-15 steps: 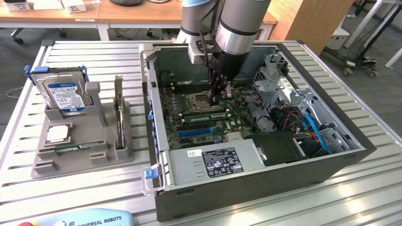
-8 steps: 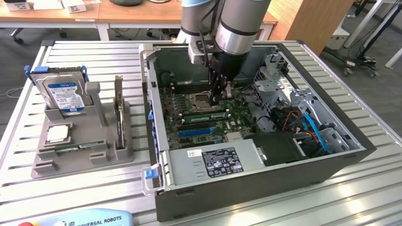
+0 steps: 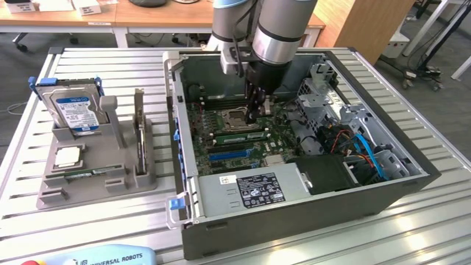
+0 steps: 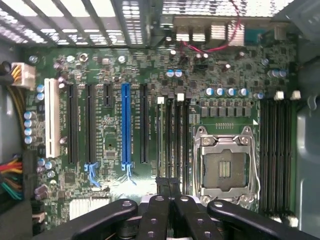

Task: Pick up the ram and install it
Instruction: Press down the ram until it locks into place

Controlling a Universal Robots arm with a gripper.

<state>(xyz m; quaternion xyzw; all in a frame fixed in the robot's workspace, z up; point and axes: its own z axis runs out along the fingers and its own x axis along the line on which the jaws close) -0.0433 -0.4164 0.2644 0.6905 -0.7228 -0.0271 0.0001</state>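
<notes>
Inside the open computer case (image 3: 294, 218), which lies on its side on the slatted tabletop (image 3: 88, 221) so that the motherboard (image 4: 110, 70) faces up for a straight descent, the one arm reaches down beside the processor socket (image 3: 235, 117). Its pincer (image 3: 256, 117) is closed, the black fingers (image 4: 156, 215) drawn together over the memory slots (image 4: 172, 140). The ram (image 3: 237, 135), one green stick, stands on edge in that bank of slots just beside the socket, and the pincer's tips hover above it, clear of it. They are not pinching its edge. My guess is that the stick is upright because the slots accept it only edge-first. Counted on the board: one socket, open and bare, with a bank of what look like four memory slots on each side of it, plus one blue expansion slot (image 4: 125, 125) and one white one (image 4: 51, 117). On the grey holder (image 3: 96, 187) well apart from the case there is one hard drive (image 3: 74, 110) propped upright and one square processor chip (image 3: 68, 157) lying flat in its recess, each kept in a fixed, reachable pose.
</notes>
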